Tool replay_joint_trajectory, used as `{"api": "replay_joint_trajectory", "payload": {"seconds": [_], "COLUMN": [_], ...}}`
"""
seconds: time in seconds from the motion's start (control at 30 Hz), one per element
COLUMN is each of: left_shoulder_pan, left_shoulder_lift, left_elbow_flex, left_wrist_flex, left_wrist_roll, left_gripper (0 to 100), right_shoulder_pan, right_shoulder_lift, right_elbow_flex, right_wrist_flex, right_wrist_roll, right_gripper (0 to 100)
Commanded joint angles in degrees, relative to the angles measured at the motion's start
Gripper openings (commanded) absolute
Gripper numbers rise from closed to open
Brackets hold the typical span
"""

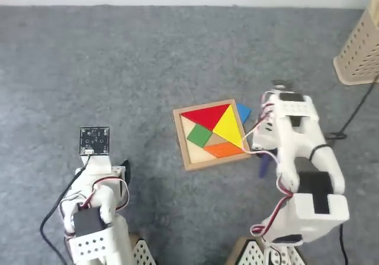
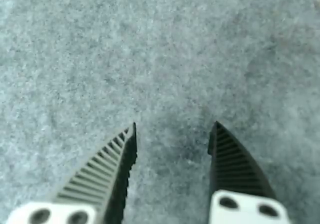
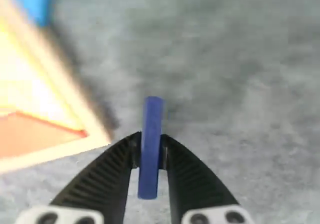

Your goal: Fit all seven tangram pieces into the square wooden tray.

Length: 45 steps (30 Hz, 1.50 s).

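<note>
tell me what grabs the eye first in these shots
The square wooden tray sits mid-table, partly filled with coloured pieces. Just beside it, the right tool grips a dark blue piece on edge. The left tool hangs open over bare grey mat.

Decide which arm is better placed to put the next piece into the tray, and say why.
Right. The right gripper is shut on a dark blue piece beside a corner of the tray. The left gripper is open over bare carpet, holding nothing, farther from the tray.
</note>
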State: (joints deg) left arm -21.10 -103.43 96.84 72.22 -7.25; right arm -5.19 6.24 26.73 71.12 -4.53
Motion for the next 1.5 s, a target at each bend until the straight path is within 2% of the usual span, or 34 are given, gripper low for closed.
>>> {"api": "replay_joint_trajectory", "payload": {"seconds": [0.0,0.1,0.3,0.57,0.73,0.97,1.13,1.3,1.47], "left_shoulder_pan": [-0.3,-0.3,-0.3,-0.3,-0.3,-0.3,-0.3,-0.3,-0.3], "left_shoulder_lift": [-0.9,-0.9,-0.9,-0.9,-0.9,-0.9,-0.9,-0.9,-0.9], "left_elbow_flex": [-0.2,-0.2,-0.2,-0.2,-0.2,-0.2,-0.2,-0.2,-0.2], "left_wrist_flex": [0.2,0.2,0.2,0.2,0.2,0.2,0.2,0.2,0.2], "left_wrist_roll": [0.5,0.5,0.5,0.5,0.5,0.5,0.5,0.5,0.5], "left_gripper": [23,23,23,23,23,23,23,23,23], "right_shoulder_pan": [-5.5,-11.0,-22.3,-28.0,-30.2,-31.2,-31.2,-29.9,-28.0], "right_shoulder_lift": [-8.2,-13.0,-15.6,-6.7,-0.3,0.6,0.5,-1.2,-4.6], "right_elbow_flex": [-2.9,-3.2,-3.2,-6.8,-9.6,-9.7,-9.6,-9.8,-9.6], "right_wrist_flex": [-1.0,-2.2,-7.2,-11.0,-11.2,-11.3,-10.8,-10.8,-9.9], "right_wrist_roll": [1.6,2.5,14.5,26.4,26.9,26.8,26.6,26.6,26.5], "right_gripper": [0.6,0.6,0.6,0.6,0.6,1.3,10.2,2.8,2.4]}}
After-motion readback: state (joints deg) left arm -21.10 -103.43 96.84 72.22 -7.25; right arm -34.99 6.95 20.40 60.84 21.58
